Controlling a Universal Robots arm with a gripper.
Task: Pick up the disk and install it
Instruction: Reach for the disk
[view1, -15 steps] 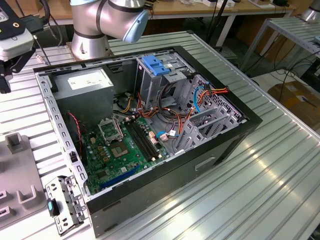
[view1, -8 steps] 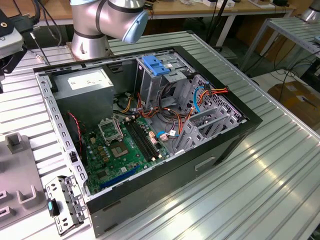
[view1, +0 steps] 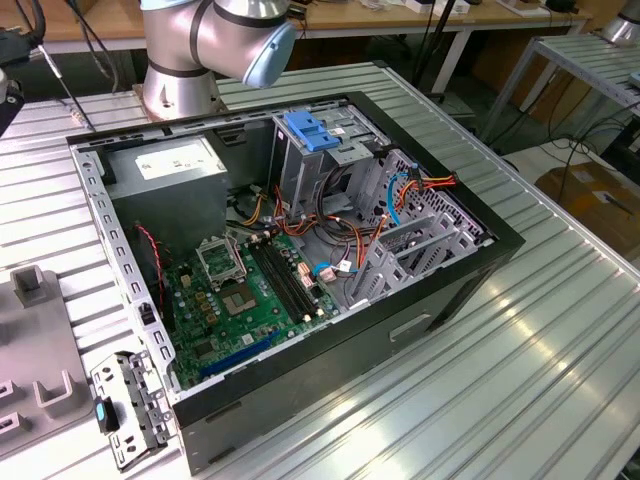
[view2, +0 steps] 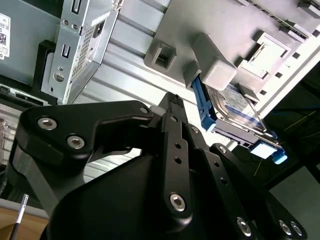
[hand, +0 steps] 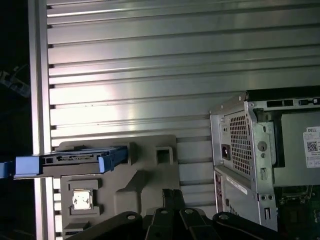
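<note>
Ribbed aluminium forms the table on which all the work stands. The disk stands on its edge in a slot of a grey fixture on this table. In the second wrist view its silver face with the white and blue label shows, and the blue bracket runs along its side. From the gripper the disk is ahead and off to one side, near but clearly apart, and nothing touches it. As I read both wrist views, the two black fingers of the gripper are pressed together and hold nothing. So I judge that the first step, the picking up, is in hand and only at the approach: the disk is not yet grasped and the installing has not begun. To take it, I think the fingers must first be opened wider than the thickness of the disk. The tips must then be brought in line with its flat faces and moved over the part that stands free of the fixture. They should not push on the blue bracket, which looks thin and could bend. To the other side of the gripper, farther off than the disk, is the rear panel of the open computer case. In the exterior view this case lies on its side with the green motherboard uncovered and a grey power supply in one corner. A metal drive cage carries a light-blue latch plate on top. The cage seems to me the probable place for the disk, but its bay is not clear to see.
</note>
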